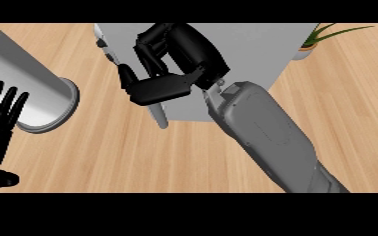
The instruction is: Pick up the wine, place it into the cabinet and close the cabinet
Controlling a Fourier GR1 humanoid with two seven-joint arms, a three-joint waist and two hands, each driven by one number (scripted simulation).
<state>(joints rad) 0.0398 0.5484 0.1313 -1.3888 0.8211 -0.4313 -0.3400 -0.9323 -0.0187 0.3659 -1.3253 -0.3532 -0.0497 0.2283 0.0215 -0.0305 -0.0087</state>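
At the centre of the wooden counter (111,150), the right hand (173,62) is hovering over the grey cabinet (251,50), its fingers curling beside the cabinet's door edge (159,115); what they enclose cannot be told. The wine is showing nowhere clearly. At the left edge, the left hand (9,115) is resting open, fingers up, beside a grey cylinder (33,92). A potted plant (321,37) is standing upper right.

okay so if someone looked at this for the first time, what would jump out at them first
The right hand, black, on its big grey forearm, reaching up the middle to the grey cabinet, its fingers curled at the cabinet's left edge. Next, a large grey cylinder on the wooden counter at left, and the left hand open at the left edge.
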